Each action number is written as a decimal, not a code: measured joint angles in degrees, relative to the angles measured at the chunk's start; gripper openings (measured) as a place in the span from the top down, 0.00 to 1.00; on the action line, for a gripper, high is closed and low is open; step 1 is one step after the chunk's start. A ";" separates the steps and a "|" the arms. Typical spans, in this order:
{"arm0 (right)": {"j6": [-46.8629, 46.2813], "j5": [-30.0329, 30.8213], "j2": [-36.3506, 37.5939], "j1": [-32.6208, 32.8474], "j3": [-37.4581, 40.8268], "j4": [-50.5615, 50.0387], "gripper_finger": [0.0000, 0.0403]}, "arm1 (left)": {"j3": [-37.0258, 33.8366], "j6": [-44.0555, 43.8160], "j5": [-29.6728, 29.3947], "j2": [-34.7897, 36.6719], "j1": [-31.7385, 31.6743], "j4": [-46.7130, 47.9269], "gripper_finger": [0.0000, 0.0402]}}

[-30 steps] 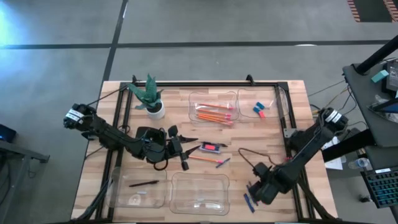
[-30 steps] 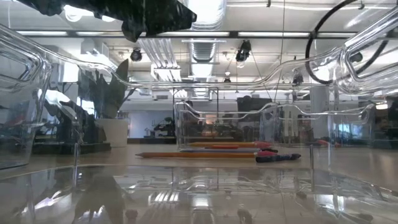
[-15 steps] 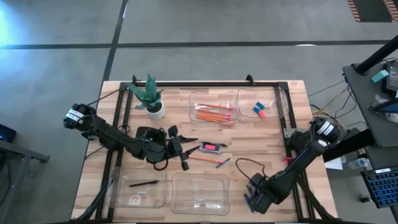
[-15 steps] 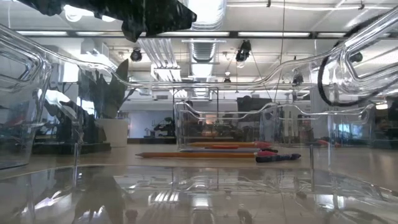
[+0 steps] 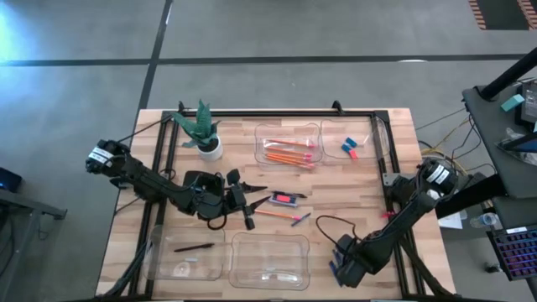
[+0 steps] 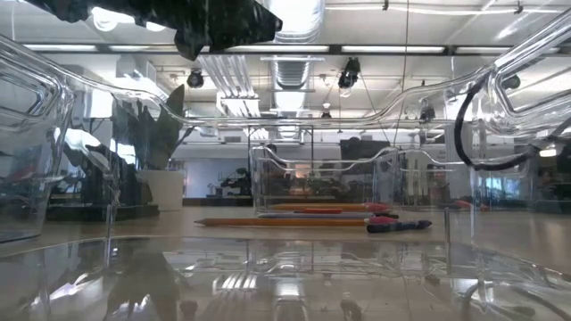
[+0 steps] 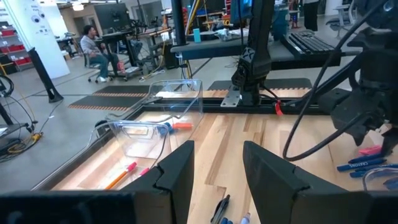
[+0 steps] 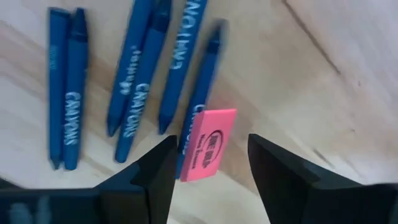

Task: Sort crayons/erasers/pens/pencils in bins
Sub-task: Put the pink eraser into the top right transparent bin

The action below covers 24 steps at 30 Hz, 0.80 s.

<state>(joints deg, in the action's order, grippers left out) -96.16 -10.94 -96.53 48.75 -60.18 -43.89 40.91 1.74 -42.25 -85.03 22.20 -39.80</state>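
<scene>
My left gripper [image 7: 216, 167] hangs over the wooden table [image 7: 217, 134] with its fingers [image 7: 177, 171] apart and nothing between them. Past them stands a clear bin [image 7: 163, 112] holding a blue and a red eraser [image 7: 181, 125]. Beyond the table a person [image 7: 94, 50] sits at a desk.

The wooden surface [image 5: 369, 218] carries four clear bins [image 5: 288, 144], a potted plant [image 5: 204, 134], a small black box [image 5: 286, 199], a loose pencil [image 5: 273, 214], and near the right front corner blue crayons [image 8: 134, 87] beside a pink eraser [image 8: 206, 144].
</scene>
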 joint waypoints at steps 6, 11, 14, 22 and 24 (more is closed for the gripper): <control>1.33 -0.14 0.55 0.00 2.45 2.79 0.60 | 0.00 0.00 -0.01 0.00 0.00 0.03 0.69; 2.47 -0.17 1.22 0.00 2.82 2.94 0.67 | 0.00 0.00 0.00 0.00 0.00 -0.01 0.69; 2.87 0.06 1.90 0.00 2.88 3.89 0.71 | 0.00 0.00 0.01 0.00 0.00 -0.01 0.69; 5.60 0.16 3.86 0.00 2.86 4.16 0.75 | 0.00 0.02 -0.01 0.00 0.00 0.00 0.69; 5.62 0.26 4.07 0.00 2.86 4.13 0.75 | 0.00 0.00 0.01 0.00 0.00 0.01 0.69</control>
<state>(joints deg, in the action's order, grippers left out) -90.54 -10.68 -92.47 48.75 -57.32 -39.75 40.91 1.74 -42.24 -85.03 22.20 -39.79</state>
